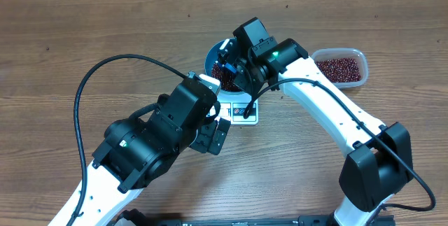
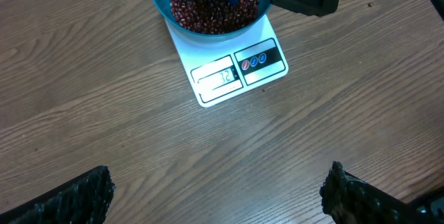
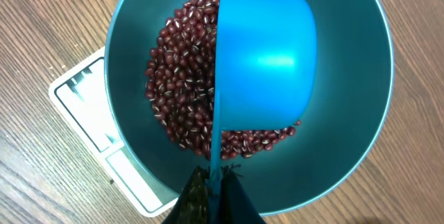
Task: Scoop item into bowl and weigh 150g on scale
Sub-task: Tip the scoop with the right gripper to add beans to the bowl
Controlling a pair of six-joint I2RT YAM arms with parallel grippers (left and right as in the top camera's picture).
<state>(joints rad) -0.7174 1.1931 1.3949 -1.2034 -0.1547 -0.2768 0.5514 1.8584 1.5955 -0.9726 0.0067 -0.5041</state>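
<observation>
Currently seated on flat white rectangular scale (image 2: 236,71): round, deep, smooth-walled bright-blue bowl (image 3: 128,57), loose heap of small glossy red-brown beans (image 3: 177,85) inside. Pinched in right gripper (image 3: 215,186): thin handle of rounded blue plastic scoop (image 3: 267,57), tipped sideways over beans. Left gripper (image 2: 218,179) spread wide above wood-grain table (image 2: 104,92).

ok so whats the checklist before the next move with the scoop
1. bowl seated on scale: ok
2. right fingers shut on the scoop: ok
3. scoop emptied: cannot tell, it is tipped over the beans, inside hidden
4. left fingers open, apart from the scale: ok
5. display uncovered: ok; its reading: cannot tell, digits blurred
6. beans left in the plastic tub: ok
</observation>
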